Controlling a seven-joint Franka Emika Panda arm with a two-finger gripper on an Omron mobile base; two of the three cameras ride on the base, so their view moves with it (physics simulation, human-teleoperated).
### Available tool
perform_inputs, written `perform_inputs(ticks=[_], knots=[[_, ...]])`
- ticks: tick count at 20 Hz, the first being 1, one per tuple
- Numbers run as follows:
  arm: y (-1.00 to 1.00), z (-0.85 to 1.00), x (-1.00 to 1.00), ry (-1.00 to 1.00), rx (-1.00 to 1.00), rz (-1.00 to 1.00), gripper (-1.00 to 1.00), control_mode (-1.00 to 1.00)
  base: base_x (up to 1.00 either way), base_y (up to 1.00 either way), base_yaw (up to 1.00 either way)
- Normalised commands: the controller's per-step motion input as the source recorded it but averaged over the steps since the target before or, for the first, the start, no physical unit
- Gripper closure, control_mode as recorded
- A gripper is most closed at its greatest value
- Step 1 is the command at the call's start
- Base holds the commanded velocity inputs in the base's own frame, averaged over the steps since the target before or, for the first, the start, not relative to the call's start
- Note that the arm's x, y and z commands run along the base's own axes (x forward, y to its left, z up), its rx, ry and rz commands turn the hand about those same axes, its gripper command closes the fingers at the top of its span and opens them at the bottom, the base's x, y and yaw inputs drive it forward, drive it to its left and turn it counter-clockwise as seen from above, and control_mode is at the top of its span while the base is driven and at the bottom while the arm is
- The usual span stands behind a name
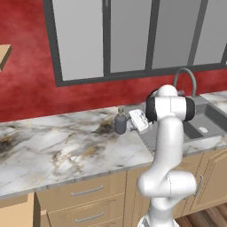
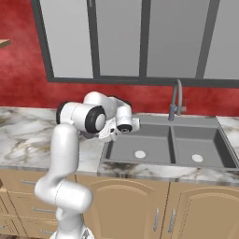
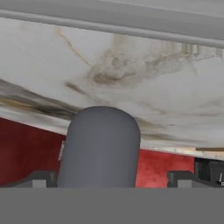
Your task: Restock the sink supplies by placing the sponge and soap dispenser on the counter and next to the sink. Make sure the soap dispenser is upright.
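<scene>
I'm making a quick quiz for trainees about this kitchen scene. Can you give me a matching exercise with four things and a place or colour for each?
Things:
1. soap dispenser
2. faucet
3. wall
4. drawers

Descriptions:
A. red
B. light wood, below the counter
C. dark grey, upright on the marble left of the sink
D. arched, behind the basin

Pairs: 1-C, 2-D, 3-A, 4-B

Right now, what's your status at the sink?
End effector open, fingers either side of the soap dispenser. Dispenser upright on the counter, just left of the sink. Nothing in the way.
</scene>
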Motion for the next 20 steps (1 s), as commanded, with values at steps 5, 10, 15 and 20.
perform_inputs(ticks=[5,10,15,20], knots=[[-0.11,0.25,0.00,0.00,0.00,-0.07,-1.00,-1.00,0.00,0.00,0.00],[-0.01,0.51,-0.27,-0.09,-0.01,-0.10,-1.00,-1.00,0.00,0.00,0.00],[-0.01,0.81,-0.93,-0.34,-0.09,-0.06,-1.00,-1.00,0.00,0.00,0.00],[-0.03,0.89,-1.00,-0.43,-0.16,-0.03,-1.00,-1.00,0.00,0.00,0.00]])
